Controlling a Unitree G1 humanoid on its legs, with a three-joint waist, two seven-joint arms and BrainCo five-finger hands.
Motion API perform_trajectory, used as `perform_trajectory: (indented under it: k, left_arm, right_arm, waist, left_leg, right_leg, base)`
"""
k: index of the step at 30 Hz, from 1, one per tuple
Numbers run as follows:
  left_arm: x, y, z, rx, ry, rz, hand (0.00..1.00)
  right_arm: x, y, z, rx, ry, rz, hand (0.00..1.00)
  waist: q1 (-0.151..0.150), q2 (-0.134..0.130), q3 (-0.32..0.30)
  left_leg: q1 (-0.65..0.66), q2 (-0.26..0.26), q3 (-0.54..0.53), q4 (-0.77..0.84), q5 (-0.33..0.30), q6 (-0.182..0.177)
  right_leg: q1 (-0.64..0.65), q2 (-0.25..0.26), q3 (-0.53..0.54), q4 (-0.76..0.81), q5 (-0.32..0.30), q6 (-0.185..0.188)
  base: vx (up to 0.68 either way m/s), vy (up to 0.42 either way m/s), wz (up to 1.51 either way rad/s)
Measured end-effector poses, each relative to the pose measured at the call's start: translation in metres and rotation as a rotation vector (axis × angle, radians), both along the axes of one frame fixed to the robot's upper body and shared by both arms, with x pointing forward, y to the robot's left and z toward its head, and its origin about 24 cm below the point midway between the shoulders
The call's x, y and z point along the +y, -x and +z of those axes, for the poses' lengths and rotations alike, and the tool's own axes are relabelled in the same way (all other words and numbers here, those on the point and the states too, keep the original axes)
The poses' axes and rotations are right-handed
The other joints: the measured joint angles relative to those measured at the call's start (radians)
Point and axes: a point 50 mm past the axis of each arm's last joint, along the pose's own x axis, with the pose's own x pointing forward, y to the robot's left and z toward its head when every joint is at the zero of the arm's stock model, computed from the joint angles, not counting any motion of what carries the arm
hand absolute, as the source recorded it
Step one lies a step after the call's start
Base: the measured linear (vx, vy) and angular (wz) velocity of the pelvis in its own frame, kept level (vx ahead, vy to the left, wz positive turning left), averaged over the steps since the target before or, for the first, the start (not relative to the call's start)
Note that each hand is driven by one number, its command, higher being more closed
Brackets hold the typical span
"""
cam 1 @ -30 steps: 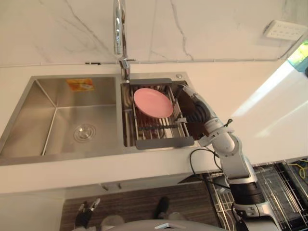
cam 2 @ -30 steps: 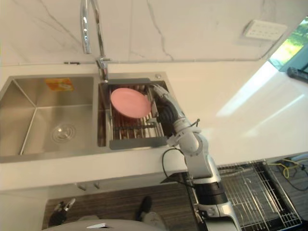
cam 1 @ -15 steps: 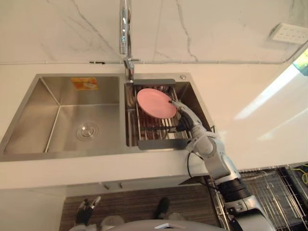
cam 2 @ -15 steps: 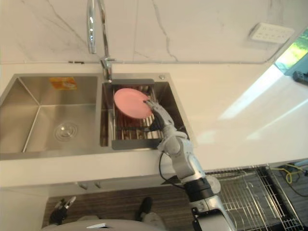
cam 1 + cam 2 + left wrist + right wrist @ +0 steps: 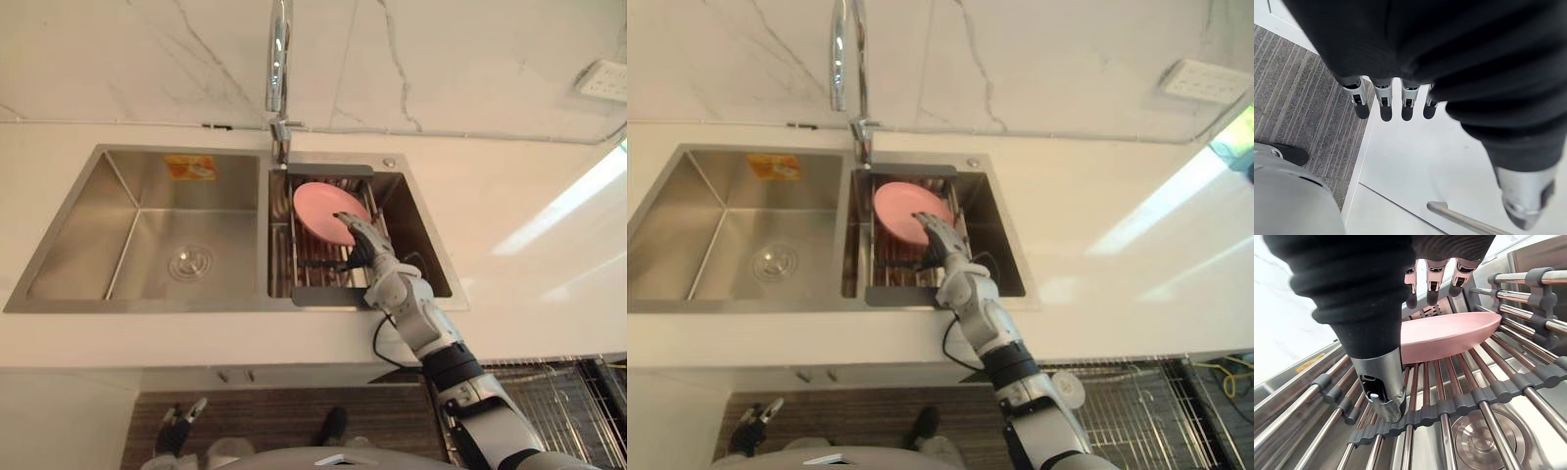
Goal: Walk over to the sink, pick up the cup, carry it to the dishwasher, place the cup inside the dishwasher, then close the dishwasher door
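Observation:
No cup is to be seen. A pink plate (image 5: 326,211) leans on the wire drying rack (image 5: 324,295) in the right basin of the sink. My right hand (image 5: 371,247) reaches into that basin from the near side, open. In the right wrist view its straight fingers (image 5: 1432,280) hover over the rim of the pink plate (image 5: 1449,333) and the thumb (image 5: 1382,391) hangs over the rack's bars. I cannot tell if it touches the plate. My left hand (image 5: 1400,58) hangs open beside a white cabinet front.
The tall faucet (image 5: 280,69) rises behind the divider between the basins. The left basin (image 5: 127,245) holds only its drain. White counter (image 5: 509,225) runs to the right. An open dishwasher's wire rack (image 5: 558,401) shows low at the right. A cabinet handle (image 5: 1464,220) is near my left hand.
My right hand has moved left from the rack's right end to the pink plate's near edge. The camera has shifted, so the sink sits further right in the picture.

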Motion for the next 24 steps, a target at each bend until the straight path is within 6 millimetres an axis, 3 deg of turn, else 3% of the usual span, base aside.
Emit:
perform_trajectory:
  k: [10, 11, 24]
  left_arm:
    - [-0.001, 0.000, 0.000, 0.006, 0.004, -0.001, 0.00]
    - [-0.001, 0.000, 0.000, 0.007, 0.004, -0.001, 0.00]
    - [-0.005, -0.008, 0.002, -0.024, 0.017, -0.007, 0.00]
  right_arm:
    - [-0.003, -0.021, 0.000, -0.035, 0.083, -0.091, 0.00]
    - [-0.002, -0.023, -0.002, -0.026, 0.098, -0.090, 1.00]
    - [0.004, -0.038, 0.000, -0.046, 0.169, -0.074, 1.00]
  waist:
    - [0.023, 0.002, 0.001]
    - [0.030, 0.002, 0.001]
    - [0.063, 0.003, 0.002]
  left_leg:
    - [-0.003, -0.005, -0.040, -0.026, 0.020, -0.002]
    - [0.001, -0.005, -0.041, -0.032, 0.026, -0.002]
    - [-0.003, -0.006, -0.065, -0.033, 0.030, -0.002]
  right_leg:
    - [0.012, -0.010, -0.037, 0.000, -0.006, 0.002]
    - [0.012, -0.009, -0.040, 0.000, -0.007, 0.001]
    - [0.022, -0.012, -0.062, 0.000, -0.010, 0.004]
  base:
    - [0.00, 0.013, 0.13]
    - [0.02, 0.013, 0.06]
    - [0.01, 0.011, 0.04]
